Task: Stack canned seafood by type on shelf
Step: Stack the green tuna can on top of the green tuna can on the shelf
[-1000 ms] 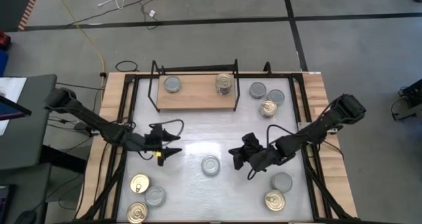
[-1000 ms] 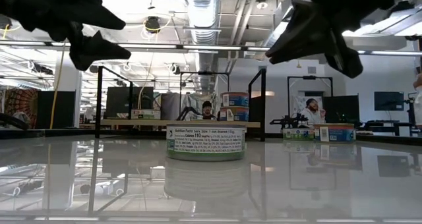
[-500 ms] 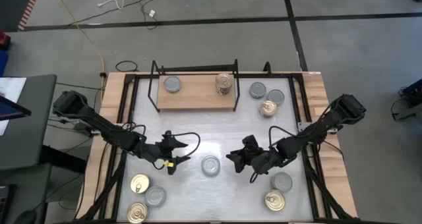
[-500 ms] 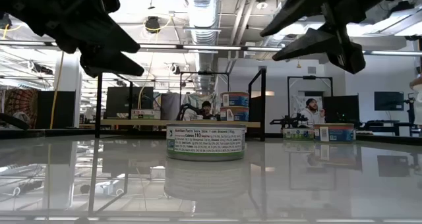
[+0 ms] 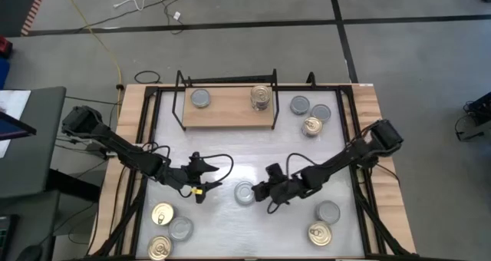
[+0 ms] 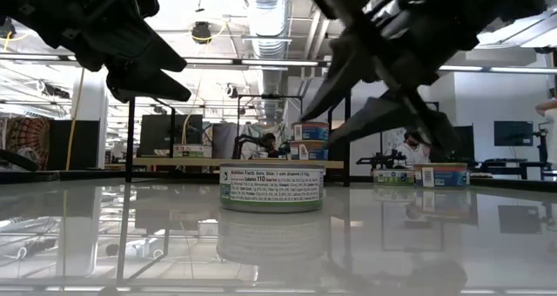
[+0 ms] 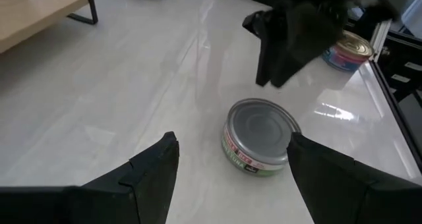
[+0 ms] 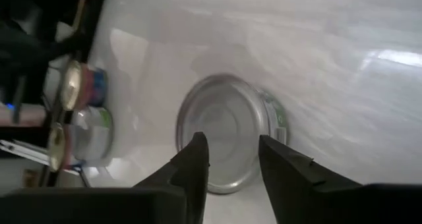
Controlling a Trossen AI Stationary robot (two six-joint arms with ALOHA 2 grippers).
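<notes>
Cans with gold ring-pull tops and a grey one (image 5: 170, 229) cluster at the lower left of the high view, and above them the left gripper (image 5: 201, 183) hangs with its fingers spread, grasping nothing. Just right of it, near the middle of the white table (image 5: 230, 146), sits a flat round tin (image 5: 245, 193) with a plain grey-silver top and a green-edged label. The right gripper (image 5: 261, 193) is close beside that tin, fingers parted and not clamped on it; on the wooden shelf (image 5: 228, 109) at upper centre stand one grey can and a gold-topped stack.
</notes>
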